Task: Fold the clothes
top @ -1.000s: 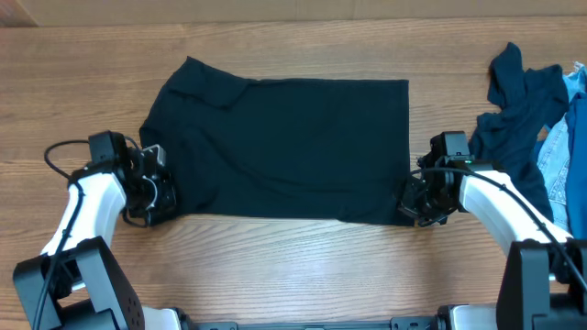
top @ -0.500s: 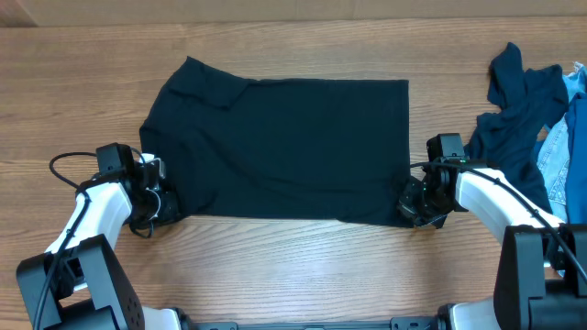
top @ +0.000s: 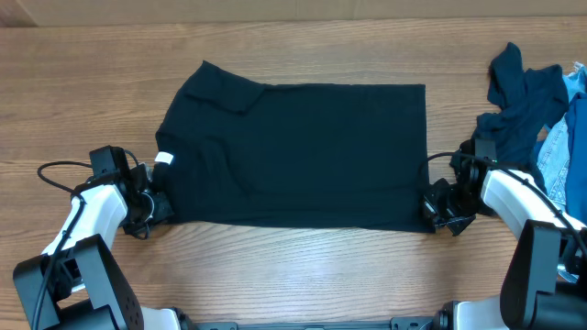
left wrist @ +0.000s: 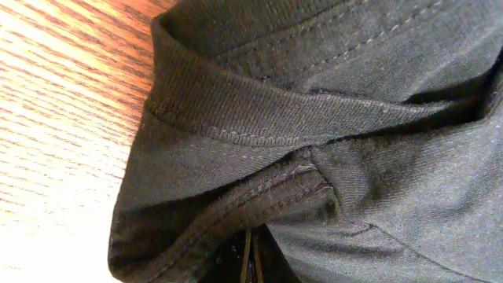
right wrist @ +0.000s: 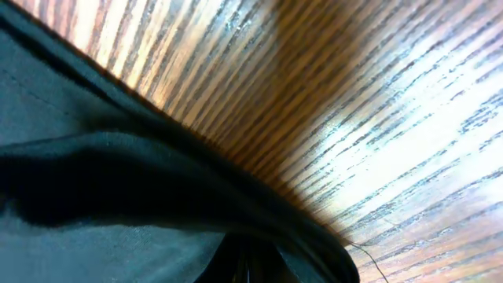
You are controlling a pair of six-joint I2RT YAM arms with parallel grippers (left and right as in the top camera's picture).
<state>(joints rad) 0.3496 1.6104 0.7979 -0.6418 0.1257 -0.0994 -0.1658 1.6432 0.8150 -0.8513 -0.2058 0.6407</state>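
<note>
Overhead: left tool (top: 159, 203), right tool (top: 432, 203) pinching T-shirt (top: 293, 156).

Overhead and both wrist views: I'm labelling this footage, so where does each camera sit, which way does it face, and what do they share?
Overhead: above the table, looking straight down at the spread T-shirt; both arms show, with the left gripper and right gripper at its near corners.
Left wrist: low at the shirt's left edge, facing stitched hems and wood; own fingers barely discernible.
Right wrist: low at the right corner, facing cloth edge and wood; fingers likewise.
Shared: all three show T-shirt and table.
</note>
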